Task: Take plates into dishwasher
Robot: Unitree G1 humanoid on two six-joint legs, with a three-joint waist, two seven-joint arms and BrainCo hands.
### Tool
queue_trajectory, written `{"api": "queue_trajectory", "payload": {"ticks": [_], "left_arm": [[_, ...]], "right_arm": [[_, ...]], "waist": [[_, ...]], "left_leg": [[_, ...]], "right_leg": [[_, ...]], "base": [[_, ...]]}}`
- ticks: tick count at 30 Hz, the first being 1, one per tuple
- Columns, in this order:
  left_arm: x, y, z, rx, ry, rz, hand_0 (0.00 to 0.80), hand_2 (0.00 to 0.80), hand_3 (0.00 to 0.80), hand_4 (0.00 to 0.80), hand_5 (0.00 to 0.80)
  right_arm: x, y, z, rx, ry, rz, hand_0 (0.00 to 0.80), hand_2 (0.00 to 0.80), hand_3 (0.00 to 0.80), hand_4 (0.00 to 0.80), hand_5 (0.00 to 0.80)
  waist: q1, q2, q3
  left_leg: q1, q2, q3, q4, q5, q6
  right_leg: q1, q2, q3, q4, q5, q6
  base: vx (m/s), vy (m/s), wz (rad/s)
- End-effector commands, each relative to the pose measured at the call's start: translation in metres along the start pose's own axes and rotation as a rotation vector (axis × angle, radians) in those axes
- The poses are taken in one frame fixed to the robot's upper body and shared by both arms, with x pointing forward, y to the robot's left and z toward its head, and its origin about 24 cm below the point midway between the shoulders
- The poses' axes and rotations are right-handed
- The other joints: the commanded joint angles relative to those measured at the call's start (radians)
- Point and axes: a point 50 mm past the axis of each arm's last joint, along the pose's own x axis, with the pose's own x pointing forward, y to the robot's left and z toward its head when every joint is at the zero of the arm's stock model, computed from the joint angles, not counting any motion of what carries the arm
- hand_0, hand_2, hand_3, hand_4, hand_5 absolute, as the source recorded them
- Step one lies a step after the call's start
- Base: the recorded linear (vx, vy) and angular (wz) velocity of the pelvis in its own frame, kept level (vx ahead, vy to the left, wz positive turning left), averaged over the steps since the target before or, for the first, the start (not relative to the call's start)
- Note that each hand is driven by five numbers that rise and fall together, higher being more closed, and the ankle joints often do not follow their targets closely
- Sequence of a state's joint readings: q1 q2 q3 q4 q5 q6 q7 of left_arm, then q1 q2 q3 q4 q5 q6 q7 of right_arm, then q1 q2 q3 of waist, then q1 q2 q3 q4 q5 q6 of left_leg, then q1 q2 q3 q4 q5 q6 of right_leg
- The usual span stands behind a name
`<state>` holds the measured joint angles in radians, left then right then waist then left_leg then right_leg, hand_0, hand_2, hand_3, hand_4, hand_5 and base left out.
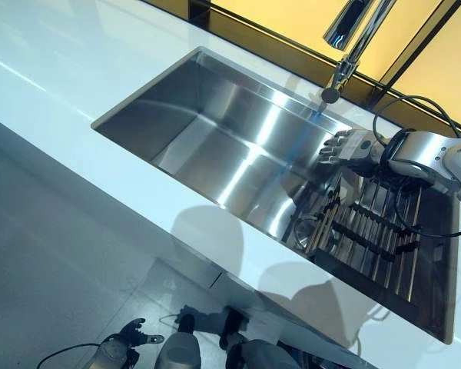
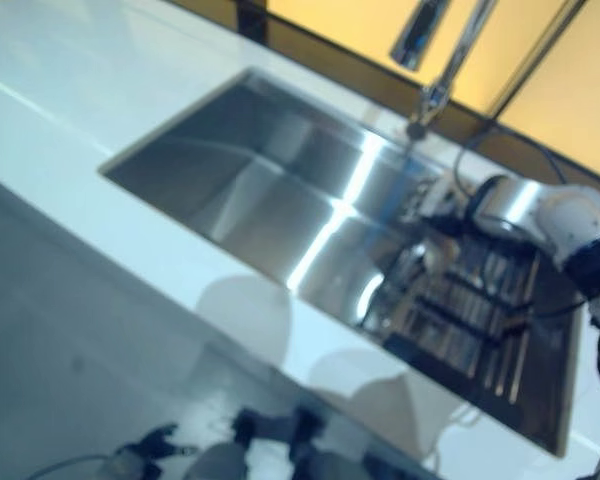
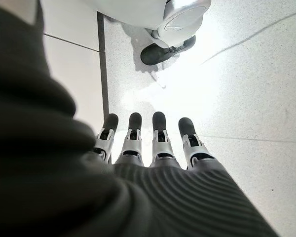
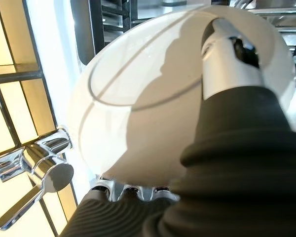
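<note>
A white plate (image 4: 153, 98) fills the right wrist view. My right hand (image 4: 227, 64) is still open at it, with the thumb across its face and the fingers (image 4: 133, 190) under its rim. In the left eye view my right hand (image 1: 346, 146) is over the right end of the sink, just above a dark slatted rack (image 1: 376, 231). The plate does not show clearly in the eye views. My left hand (image 3: 153, 143) hangs low by the floor with straight fingers and holds nothing. It also shows in the left eye view (image 1: 131, 338).
A steel sink (image 1: 215, 131) is set in a white counter (image 1: 77, 69). A chrome tap (image 1: 353, 38) stands behind the sink, close above my right hand, and also shows in the right wrist view (image 4: 39, 173). A small round steel thing (image 1: 311, 231) lies beside the rack.
</note>
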<state>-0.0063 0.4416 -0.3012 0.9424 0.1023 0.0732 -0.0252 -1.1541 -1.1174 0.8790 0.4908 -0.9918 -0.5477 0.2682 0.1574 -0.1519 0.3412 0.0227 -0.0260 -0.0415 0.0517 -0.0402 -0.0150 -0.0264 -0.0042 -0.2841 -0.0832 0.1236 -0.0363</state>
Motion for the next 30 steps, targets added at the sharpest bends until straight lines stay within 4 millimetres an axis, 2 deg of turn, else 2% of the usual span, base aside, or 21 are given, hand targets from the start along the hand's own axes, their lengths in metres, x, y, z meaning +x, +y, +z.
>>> {"api": "queue_trajectory", "payload": {"ticks": [1, 30], "left_arm": [[-0.0024, 0.0106, -0.0001, 0.022, -0.020, 0.030, 0.000, 0.000, 0.000, 0.000, 0.000], [-0.0013, 0.0129, 0.0055, 0.012, -0.031, 0.038, 0.000, 0.000, 0.000, 0.000, 0.000]], "right_arm": [[-0.0102, 0.0075, -0.0206, -0.014, 0.106, 0.059, 0.000, 0.000, 0.000, 0.000, 0.000], [-0.0125, 0.0172, -0.0246, 0.006, 0.139, 0.116, 0.000, 0.000, 0.000, 0.000, 0.000]], "waist": [[0.014, -0.015, -0.007], [0.005, -0.013, 0.006]], "left_leg": [[-0.122, 0.006, 0.070, 0.102, -0.071, 0.038], [-0.126, 0.006, 0.078, 0.094, -0.068, 0.044]], "right_leg": [[0.054, 0.027, 0.018, 0.062, -0.186, 0.012], [0.038, 0.024, 0.022, 0.071, -0.184, 0.013]], "base": [[0.000, 0.000, 0.00], [0.000, 0.000, 0.00]]}}
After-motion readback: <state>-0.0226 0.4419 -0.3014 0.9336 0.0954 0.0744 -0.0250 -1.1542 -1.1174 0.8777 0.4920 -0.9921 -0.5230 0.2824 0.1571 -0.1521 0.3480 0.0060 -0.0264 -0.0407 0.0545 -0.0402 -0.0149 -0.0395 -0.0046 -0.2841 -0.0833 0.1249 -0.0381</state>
